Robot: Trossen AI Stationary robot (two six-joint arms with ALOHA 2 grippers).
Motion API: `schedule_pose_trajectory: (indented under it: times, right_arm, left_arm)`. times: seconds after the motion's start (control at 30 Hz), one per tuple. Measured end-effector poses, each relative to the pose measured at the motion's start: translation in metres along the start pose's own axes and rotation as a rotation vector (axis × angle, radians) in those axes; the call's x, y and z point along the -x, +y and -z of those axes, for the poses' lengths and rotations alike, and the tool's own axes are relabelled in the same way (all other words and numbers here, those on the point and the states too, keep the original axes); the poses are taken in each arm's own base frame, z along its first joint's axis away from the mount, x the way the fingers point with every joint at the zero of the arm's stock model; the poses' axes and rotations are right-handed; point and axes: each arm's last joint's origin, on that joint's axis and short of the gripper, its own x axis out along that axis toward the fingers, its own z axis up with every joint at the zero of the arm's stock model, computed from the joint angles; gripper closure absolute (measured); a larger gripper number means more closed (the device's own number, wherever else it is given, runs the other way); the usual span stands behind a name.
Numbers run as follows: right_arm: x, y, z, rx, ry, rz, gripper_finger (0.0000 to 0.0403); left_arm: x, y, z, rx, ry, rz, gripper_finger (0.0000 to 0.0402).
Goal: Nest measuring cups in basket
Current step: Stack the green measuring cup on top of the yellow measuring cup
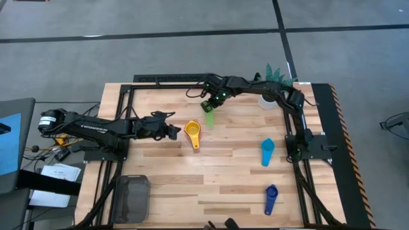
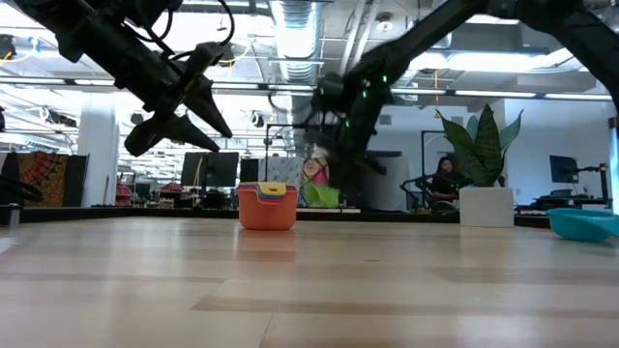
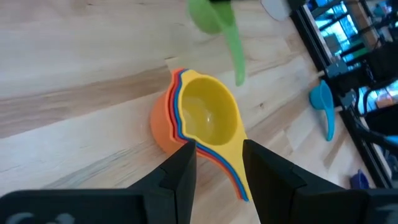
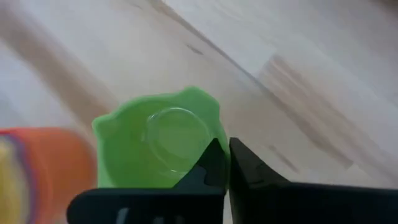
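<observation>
**A:** From above, where does it stand?

**B:** The right gripper (image 1: 210, 106) is at the far middle of the table, pinching the green cup (image 1: 209, 117), which hangs just beyond the orange-and-yellow nested stack (image 1: 193, 131). The left gripper (image 1: 171, 130) waits just beside that stack, on its left. The teal cup (image 1: 267, 151) and the dark blue cup (image 1: 271, 198) lie well apart on the right half, and the basket (image 1: 131, 197) sits at the near left corner — nothing visibly in it.

**A:** And from table height?

**B:** The stack (image 2: 266, 206) rests on the wood; the right arm's gripper hangs above and a little right of it, the green cup hard to pick out there.

**A:** Left wrist?

**B:** Its fingers (image 3: 181, 168) are spread, held up beside the stack, not around its handles. The stack (image 3: 202, 118) shows yellow on top, then blue, red and orange rims.

**A:** Right wrist?

**B:** Fingers (image 4: 211, 163) pressed together on the green cup's (image 4: 160, 140) rim, the cup's open inside facing the camera.

**A:** So the step?

**B:** I'd judge it's nesting green into the stack. Green looks smaller than yellow — so it should fit on top, then everything goes to the basket.
</observation>
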Motion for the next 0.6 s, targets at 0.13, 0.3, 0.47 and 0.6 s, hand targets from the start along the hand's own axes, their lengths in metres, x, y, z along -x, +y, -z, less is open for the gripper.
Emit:
schedule_pose_trajectory:
  times: [0.13, 0.3, 0.47, 0.6]
  right_arm:
    - [0.023, 0.022, -0.007, 0.031, -0.004, -0.019, 0.0395]
    - [0.046, 0.061, -0.004, 0.076, -0.014, -0.063, 0.0393]
    - [0.046, 0.098, 0.013, 0.072, -0.017, -0.114, 0.039]
    - [0.034, 0.118, 0.028, 0.083, -0.021, -0.082, 0.0392]
  left_arm:
    - [0.0, 0.001, 0.001, -0.027, 0.012, -0.005, 0.0283]
    - [0.0, 0.001, 0.001, -0.049, 0.017, -0.01, 0.0283]
    - [0.0, 0.002, 0.002, -0.051, 0.022, -0.017, 0.0283]
    - [0.0, 0.002, 0.002, -0.052, 0.032, -0.012, 0.0283]
